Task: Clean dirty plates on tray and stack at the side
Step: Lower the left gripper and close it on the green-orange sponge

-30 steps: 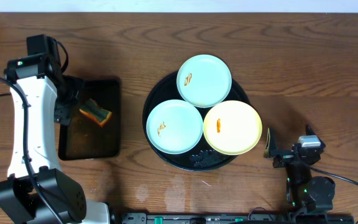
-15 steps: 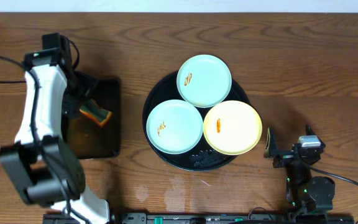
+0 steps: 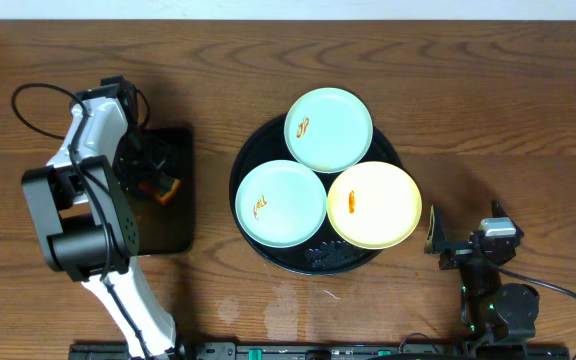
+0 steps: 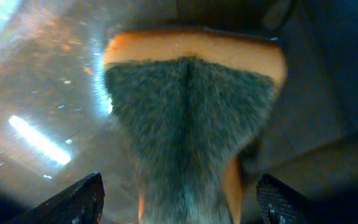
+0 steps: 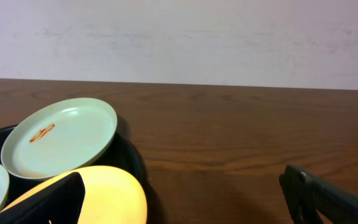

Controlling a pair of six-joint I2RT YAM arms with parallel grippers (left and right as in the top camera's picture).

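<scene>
Three plates (image 3: 281,203) lie flat and face up in a triangle on the round black tray (image 3: 251,150) at frame centre. The upper mint-green plate (image 3: 329,129) sits above the yellow plate (image 3: 373,204), whose orange smear (image 3: 352,202) runs vertically. At upper left, the left gripper (image 4: 182,199) straddles a sponge (image 4: 188,124) on the rectangular tray (image 3: 158,230), jaws wide. At lower right, the right gripper (image 5: 184,186) is spread wide and empty.

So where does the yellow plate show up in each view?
Overhead: yellow plate at the lower right of the tray.
Left wrist: not in it; only the sponge shows.
Right wrist: the yellow plate at bottom left, partly cut off.
Shared landmark: the far mint plate with its orange smear, seen overhead and from the right wrist.
</scene>
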